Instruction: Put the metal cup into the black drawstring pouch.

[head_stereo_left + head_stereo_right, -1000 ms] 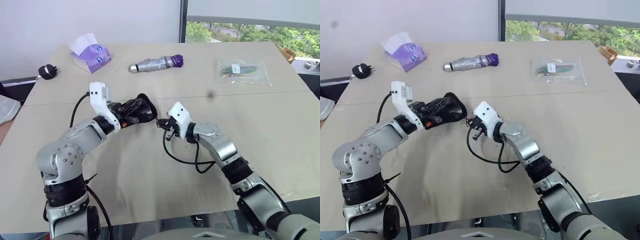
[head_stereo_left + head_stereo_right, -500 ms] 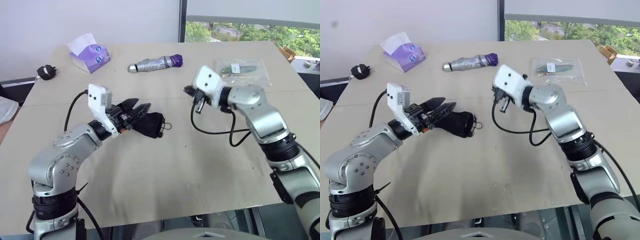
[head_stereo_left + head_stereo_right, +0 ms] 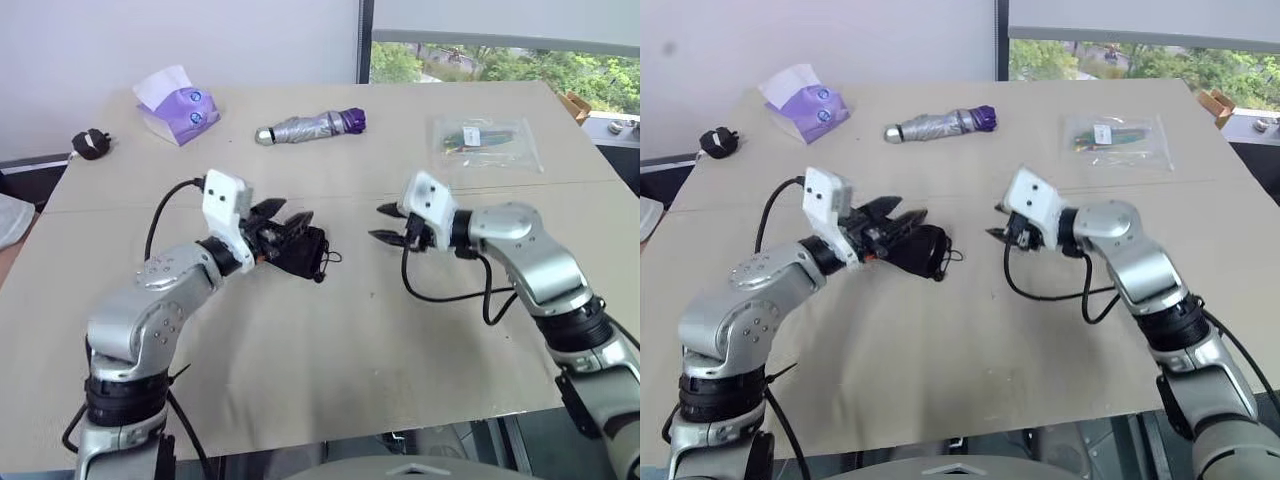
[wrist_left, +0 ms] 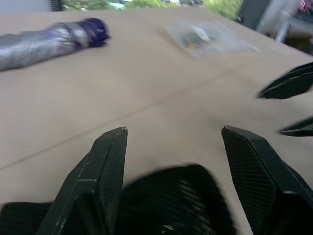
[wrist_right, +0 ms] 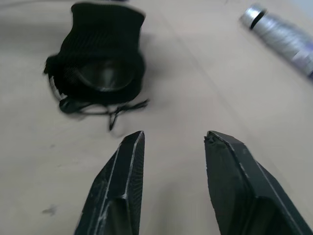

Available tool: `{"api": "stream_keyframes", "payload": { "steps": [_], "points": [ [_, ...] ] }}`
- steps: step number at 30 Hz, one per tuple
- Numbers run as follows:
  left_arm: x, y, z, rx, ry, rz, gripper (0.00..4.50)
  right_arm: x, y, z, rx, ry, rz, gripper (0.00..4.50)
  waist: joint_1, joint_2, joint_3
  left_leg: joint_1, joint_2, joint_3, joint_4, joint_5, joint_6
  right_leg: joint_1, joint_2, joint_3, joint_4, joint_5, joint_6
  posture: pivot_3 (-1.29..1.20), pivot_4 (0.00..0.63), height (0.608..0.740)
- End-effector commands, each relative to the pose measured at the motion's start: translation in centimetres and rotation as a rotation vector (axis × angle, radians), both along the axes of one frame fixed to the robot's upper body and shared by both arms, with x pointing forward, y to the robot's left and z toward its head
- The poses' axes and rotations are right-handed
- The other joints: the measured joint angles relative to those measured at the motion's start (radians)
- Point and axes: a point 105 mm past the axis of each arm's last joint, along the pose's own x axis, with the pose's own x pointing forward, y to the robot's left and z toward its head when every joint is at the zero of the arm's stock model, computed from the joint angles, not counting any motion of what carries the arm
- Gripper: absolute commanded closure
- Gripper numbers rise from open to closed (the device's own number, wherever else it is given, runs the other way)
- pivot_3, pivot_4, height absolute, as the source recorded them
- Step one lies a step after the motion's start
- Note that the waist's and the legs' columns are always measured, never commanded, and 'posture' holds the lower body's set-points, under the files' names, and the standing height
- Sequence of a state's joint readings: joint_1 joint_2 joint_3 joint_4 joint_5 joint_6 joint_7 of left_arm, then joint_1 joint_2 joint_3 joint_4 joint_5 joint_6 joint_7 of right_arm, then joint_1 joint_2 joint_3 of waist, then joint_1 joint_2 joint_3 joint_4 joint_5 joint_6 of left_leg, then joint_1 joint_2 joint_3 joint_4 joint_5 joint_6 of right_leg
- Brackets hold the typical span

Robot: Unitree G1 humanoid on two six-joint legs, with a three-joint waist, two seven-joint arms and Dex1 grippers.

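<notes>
Head stereo pair high over table (image 3: 330, 340); wrist cameras low, sharing pouch (image 5: 100, 58).

Blk pouch (image 3: 300, 252) (purple-silver umbrella (image 3: 312, 126))

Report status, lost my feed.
Left gripper open over black drawstring pouch. Right gripper open, empty. Shiny metal cup sits inside the pouch's mouth, pouch on table.
</notes>
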State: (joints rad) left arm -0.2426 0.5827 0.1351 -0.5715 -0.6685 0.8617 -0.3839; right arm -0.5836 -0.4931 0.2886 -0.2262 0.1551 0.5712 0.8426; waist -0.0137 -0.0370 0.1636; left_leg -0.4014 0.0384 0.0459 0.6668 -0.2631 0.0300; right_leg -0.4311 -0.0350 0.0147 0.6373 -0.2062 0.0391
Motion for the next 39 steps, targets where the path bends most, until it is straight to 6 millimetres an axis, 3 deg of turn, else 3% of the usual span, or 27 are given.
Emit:
{"api": "stream_keyframes", "payload": {
  "steps": [1,6,11,14,19,25,29,31,39],
  "points": [
    [-2.0,-1.4,-0.3,0.093,-0.011,-0.038,1.34,-2.2,0.3,1.7,0.105,-0.042,0.068,2.50,0.001,0.000,0.000,0.000,0.000,0.000,0.000,0.000,0.000,0.000,0.000,0.000,0.000,0.000,0.000,0.00,0.150,0.740],
    [-1.9,-1.2,-1.8,0.275,-0.014,0.006,1.34,-5.1,-0.5,0.8,0.142,0.017,0.140,2.50,0.006,0.000,0.000,0.002,0.000,-0.001,0.000,0.000,0.000,0.001,0.001,0.000,0.002,0.000,0.000,0.00,0.150,0.740],
    [-0.1,-0.1,-4.0,0.504,-0.047,0.095,1.34,-5.0,-1.0,0.5,0.157,0.001,0.090,2.50,0.003,0.000,0.000,0.005,-0.001,0.001,0.002,0.000,0.001,0.003,0.002,0.002,0.002,-0.003,-0.004,0.00,0.150,0.740],
    [1.0,0.0,-4.4,0.495,-0.045,0.106,2.16,-4.8,-0.6,0.4,0.156,-0.010,0.075,2.42,0.004,0.000,0.000,0.006,-0.001,0.001,0.002,0.000,0.001,0.003,0.002,0.002,0.003,-0.003,-0.004,0.00,0.150,0.740],
    [1.8,1.0,-3.7,0.391,-0.007,0.116,4.46,-4.5,0.1,0.0,0.141,-0.036,0.066,2.42,0.004,0.000,0.000,0.005,-0.001,0.000,0.002,0.000,0.001,0.003,0.002,0.001,0.003,-0.002,-0.004,0.00,0.150,0.740],
    [2.9,4.0,-1.6,0.204,0.043,0.148,4.46,-2.4,2.2,-1.7,0.130,-0.053,0.030,2.42,-0.001,-0.001,0.000,0.004,-0.001,0.001,0.002,0.000,0.000,0.002,0.002,0.001,0.003,-0.001,-0.001,0.00,0.150,0.740],
    [3.0,5.3,-1.0,0.176,0.048,0.164,4.50,-0.7,3.9,-3.4,0.092,-0.088,0.031,1.19,-0.001,-0.001,0.000,0.005,-0.001,0.001,0.002,0.001,0.000,0.002,0.004,0.001,0.004,-0.001,-0.001,0.00,0.150,0.740],
    [2.8,5.4,-0.6,0.157,0.042,0.170,4.50,0.2,4.6,-4.1,0.061,-0.143,0.017,0.15,0.002,-0.001,0.000,0.004,-0.001,0.000,0.002,0.001,0.000,0.002,0.003,0.001,0.004,0.000,0.000,0.00,0.150,0.740],
    [2.0,5.5,1.7,0.089,0.000,0.184,4.50,2.3,8.4,-5.7,0.014,-0.254,0.059,0.05,-0.002,-0.001,0.000,0.003,0.000,0.001,0.002,0.001,-0.001,0.001,0.001,0.001,0.003,0.000,0.000,0.00,0.150,0.740]
  ]
}}
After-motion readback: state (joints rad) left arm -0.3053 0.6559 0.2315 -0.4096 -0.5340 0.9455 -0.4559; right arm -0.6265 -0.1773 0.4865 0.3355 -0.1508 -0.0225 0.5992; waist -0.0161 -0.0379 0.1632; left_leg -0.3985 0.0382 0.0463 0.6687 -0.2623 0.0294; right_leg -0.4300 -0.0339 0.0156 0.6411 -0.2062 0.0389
